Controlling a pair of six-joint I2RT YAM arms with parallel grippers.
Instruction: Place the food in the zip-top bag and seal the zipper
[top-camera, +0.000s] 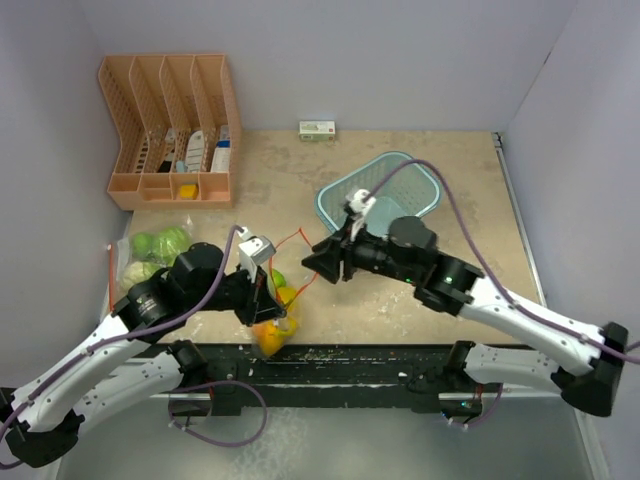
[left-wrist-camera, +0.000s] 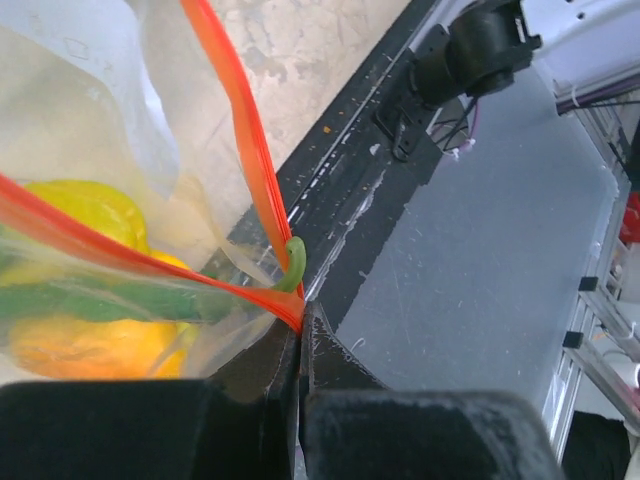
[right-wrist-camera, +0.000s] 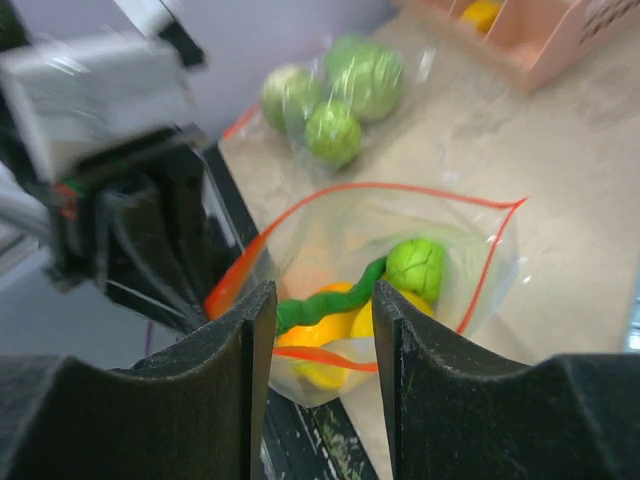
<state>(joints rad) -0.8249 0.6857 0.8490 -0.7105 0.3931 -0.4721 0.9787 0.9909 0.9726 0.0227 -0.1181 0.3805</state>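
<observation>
Pinching the orange zipper (left-wrist-camera: 240, 150) of the zip-top bag (left-wrist-camera: 100, 120) at one corner of its mouth, at the worktop's near edge, with the left gripper (left-wrist-camera: 300, 320), jaws clenched on the strip. Holds a yellow fruit (left-wrist-camera: 90, 205), an orange fruit (left-wrist-camera: 90, 345) and the green chili (left-wrist-camera: 80, 300) inside. Risks a jammed seal: chili stem curls up against that zipper corner and would likely block the tracks if pressed over. Risks sagging too, hanging from a single pinch. Comes in low from the left edge, wrist turned toward the bag. Hovers just beyond the mouth with the right gripper (right-wrist-camera: 322, 295), jaws parted and grasping nothing, forearm stretched leftward. Leaves the cabbages (top-camera: 160, 245) near the left edge, outside this bag, seemingly under clear plastic.
</observation>
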